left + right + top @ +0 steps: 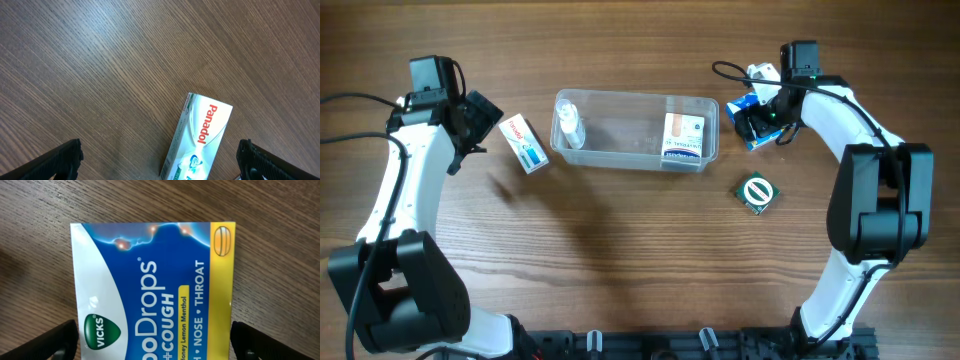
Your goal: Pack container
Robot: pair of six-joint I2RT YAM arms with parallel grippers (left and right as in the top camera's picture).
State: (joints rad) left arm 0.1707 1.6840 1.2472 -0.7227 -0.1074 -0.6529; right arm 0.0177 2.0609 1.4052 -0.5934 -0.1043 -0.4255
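Container (625, 132): clear tub, set at the far middle of the worktop (620, 250), long side running left to right.
Contents: a small clear bottle (570, 127) is seen at the left end, an orange-and-white box (684, 138) at the right end.
Left gripper (162, 165): jaws are spread wide and nothing is gripped. It is held above the worktop just left of the Panadol box (200, 137), which lies flat just left of the container.
Right gripper (160, 345): jaws are spread wide on either side of the Vicks box (155, 280), just right of the container. Contact cannot be told.
Green-and-white box (757, 193): left alone on the worktop, nearer than the container's right end.
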